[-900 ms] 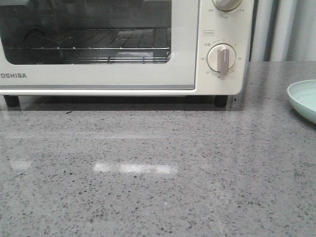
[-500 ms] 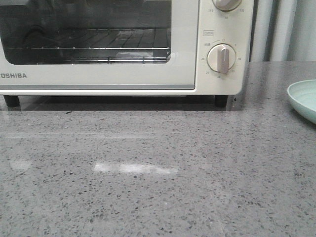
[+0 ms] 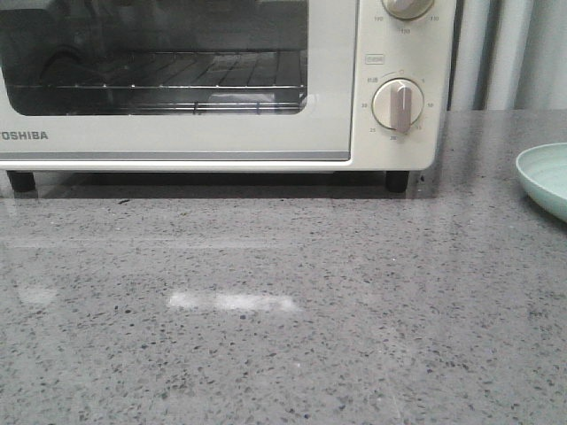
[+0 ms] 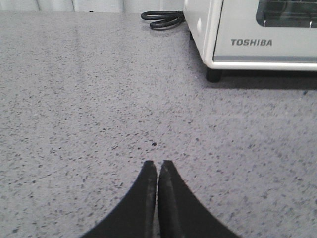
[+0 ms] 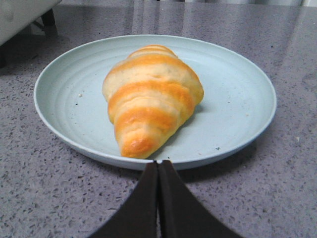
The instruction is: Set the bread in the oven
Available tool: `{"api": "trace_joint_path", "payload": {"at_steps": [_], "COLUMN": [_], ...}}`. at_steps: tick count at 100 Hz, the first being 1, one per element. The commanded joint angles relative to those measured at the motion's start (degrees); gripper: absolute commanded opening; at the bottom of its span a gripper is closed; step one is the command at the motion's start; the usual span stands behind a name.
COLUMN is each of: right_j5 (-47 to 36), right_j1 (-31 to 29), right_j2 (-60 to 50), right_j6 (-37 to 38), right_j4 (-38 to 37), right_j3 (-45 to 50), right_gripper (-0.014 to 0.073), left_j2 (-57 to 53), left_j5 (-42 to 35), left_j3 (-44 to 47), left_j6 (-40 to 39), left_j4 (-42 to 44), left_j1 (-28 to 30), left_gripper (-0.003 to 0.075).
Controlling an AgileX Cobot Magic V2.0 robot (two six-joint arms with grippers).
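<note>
The bread (image 5: 148, 101), a golden-orange croissant roll with cream stripes, lies on a pale green plate (image 5: 237, 109) in the right wrist view. My right gripper (image 5: 158, 162) is shut and empty, its tips just short of the plate's near rim. The cream-white Toshiba oven (image 3: 177, 133) stands at the back of the grey counter with its glass door closed and the wire rack (image 3: 159, 84) showing through. My left gripper (image 4: 157, 162) is shut and empty over bare counter, well short of the oven's corner (image 4: 247, 44).
In the front view the plate's edge (image 3: 542, 177) shows at the far right of the counter. Beige knobs (image 3: 399, 104) sit on the oven's right panel. A coiled black cord (image 4: 161, 20) lies beside the oven. Curtains hang behind.
</note>
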Motion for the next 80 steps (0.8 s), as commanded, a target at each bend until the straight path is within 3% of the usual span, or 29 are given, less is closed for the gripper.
{"api": "trace_joint_path", "payload": {"at_steps": [1,22,36,50,64,72,80], "right_j5": [-5.9,-23.1,-35.8,-50.7,-59.2,-63.2,-59.3], "right_j1": [-0.1,-0.1,-0.1,-0.1,-0.1,-0.1,-0.1], "right_j2": [-1.2,-1.2,-1.2,-1.2,-1.2,-1.2,-1.2], "right_j6": [-0.4,-0.4,-0.4,-0.4,0.2,10.9,16.8], "right_j4": [0.0,3.3,3.3,3.3,3.3,3.4,3.3], "right_j3": [0.7,0.7,0.7,0.7,0.7,0.5,-0.3], "right_gripper": [-0.0069,-0.0069,-0.0069,-0.0069,-0.0069,-0.0069,-0.0069], "left_j2": [-1.7,-1.7,-1.7,-1.7,-1.7,-1.6,-1.6], "left_j5": [-7.7,-27.1,-37.6,-41.7,-44.5,-44.9,-44.7], "left_j3": [1.3,1.3,1.3,1.3,1.3,1.3,1.3], "left_j6": [-0.2,-0.2,-0.2,-0.2,-0.2,-0.2,-0.2], "left_j4": [-4.5,-20.8,-22.6,-22.6,-22.6,-22.6,-21.8], "left_j1": [-0.4,-0.4,-0.4,-0.4,-0.4,-0.4,-0.4], "left_gripper": [-0.0021,-0.0021,-0.0021,-0.0021,-0.0021,-0.0021,-0.0021]}}
